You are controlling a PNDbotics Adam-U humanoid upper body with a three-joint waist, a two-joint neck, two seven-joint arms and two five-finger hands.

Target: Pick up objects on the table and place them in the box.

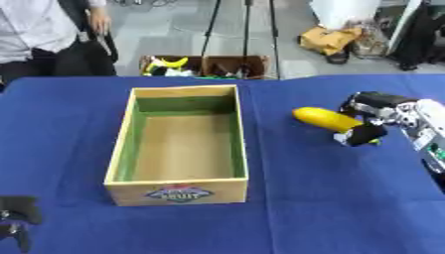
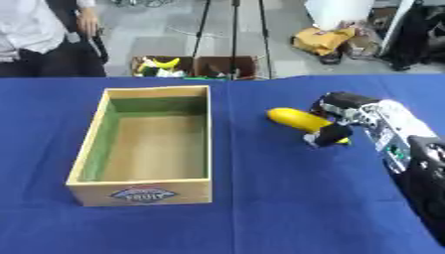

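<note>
While the blue table [image 1: 330, 198] carries the wooden box [image 1: 181, 191] at centre-left, interior bare, the right hand [image 2: 347, 116] sits to the box's right, fingers curled around a yellow banana-shaped object [image 1: 323, 118]. Left hand [image 1: 17, 211] rests at the lower-left corner; finger state undeterminable.

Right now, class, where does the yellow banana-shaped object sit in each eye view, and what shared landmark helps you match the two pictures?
Left eye view: the yellow object lies right of centre on the blue cloth, its right end inside the right hand.
Right eye view: the same object shows nearer the centre, again at that hand.
Shared landmark: the wooden box with a label on its front wall, to the object's left in both views.
</note>
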